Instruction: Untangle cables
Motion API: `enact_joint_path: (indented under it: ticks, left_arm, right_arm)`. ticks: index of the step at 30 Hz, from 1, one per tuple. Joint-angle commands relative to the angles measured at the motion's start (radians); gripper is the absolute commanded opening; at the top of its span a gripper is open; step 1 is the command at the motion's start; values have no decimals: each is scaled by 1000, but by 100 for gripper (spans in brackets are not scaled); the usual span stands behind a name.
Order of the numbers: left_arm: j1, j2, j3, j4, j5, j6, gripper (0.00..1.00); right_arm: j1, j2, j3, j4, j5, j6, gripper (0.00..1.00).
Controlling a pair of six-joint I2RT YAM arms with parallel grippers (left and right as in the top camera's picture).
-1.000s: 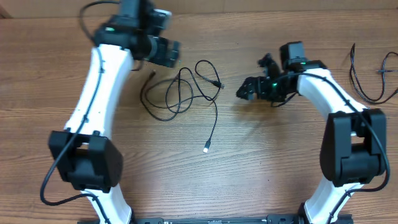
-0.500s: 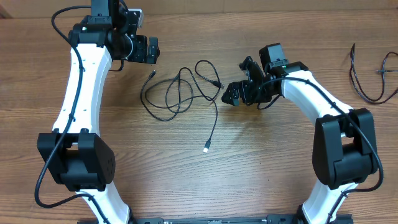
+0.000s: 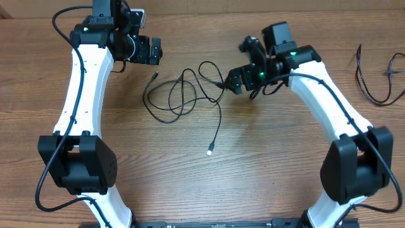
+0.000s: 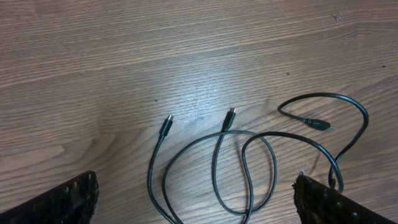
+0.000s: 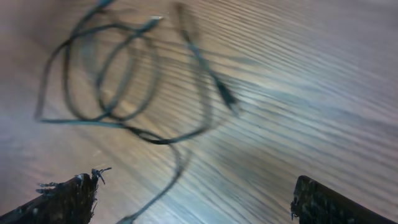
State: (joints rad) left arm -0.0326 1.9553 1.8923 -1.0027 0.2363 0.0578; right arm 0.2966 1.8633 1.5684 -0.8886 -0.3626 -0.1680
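Cables are lying looped over one another on the desk between the arms, looking light, limp and slippery. Left pincer and right pincer are both hanging released, grasping nothing. Taking hold near a free plug, like the silvery tip, is seeming wisest.

White arm links, black joints, black wiring

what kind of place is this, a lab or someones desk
Probably a robotics lab bench: a left arm and right arm mounted at one edge of a wood-grain table, with loose black cables laid out.
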Motion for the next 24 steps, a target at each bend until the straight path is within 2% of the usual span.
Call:
enact_joint_path:
  ticks: [1, 9, 11, 13, 19, 24]
  left_arm:
    - [0, -3, 14, 1, 16, -10, 100]
    - [0, -3, 14, 1, 16, -10, 100]
    - [0, -3, 14, 1, 16, -10, 100]
    - [0, -3, 14, 1, 16, -10, 100]
    - [0, -3, 14, 1, 16, -10, 100]
    - [0, -3, 14, 1, 16, -10, 100]
  right_arm:
    - [88, -21, 15, -5, 4, -72, 100]
    - [236, -21, 3, 51, 79, -106, 100]
    - [259, -19, 3, 38, 74, -159, 100]
    - [304, -19, 3, 2, 74, -294, 100]
    - [375, 2, 3, -20, 94, -520, 100]
    - [382, 47, 3, 61, 100, -521, 100]
